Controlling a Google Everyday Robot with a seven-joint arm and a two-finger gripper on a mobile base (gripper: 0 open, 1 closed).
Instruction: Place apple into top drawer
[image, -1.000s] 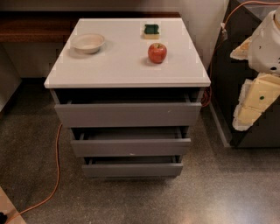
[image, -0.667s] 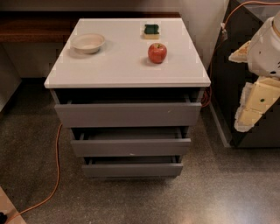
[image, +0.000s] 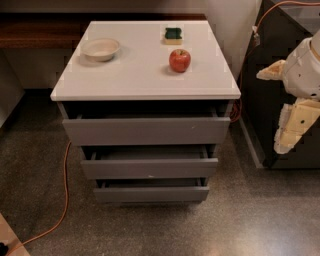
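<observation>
The small red apple (image: 179, 60) stands on the white top of the cabinet (image: 135, 75), right of the middle. The top drawer (image: 146, 130) is the uppermost and widest of three grey drawers. It is pulled out a little, with a dark gap under the cabinet top. My gripper (image: 289, 139) hangs at the right edge of the view, beside the cabinet higher than its top. It is well clear of the apple and holds nothing that I can see.
A beige bowl (image: 100, 49) sits at the back left of the top and a green-and-yellow sponge (image: 173, 35) at the back. Two narrower drawers (image: 150, 168) below are also slightly open. An orange cable (image: 64, 200) lies on the floor at left. A dark cabinet (image: 272, 75) stands behind the arm.
The arm at the right has shifted slightly to the right and down. The apple, bowl, sponge and drawers have not moved.
</observation>
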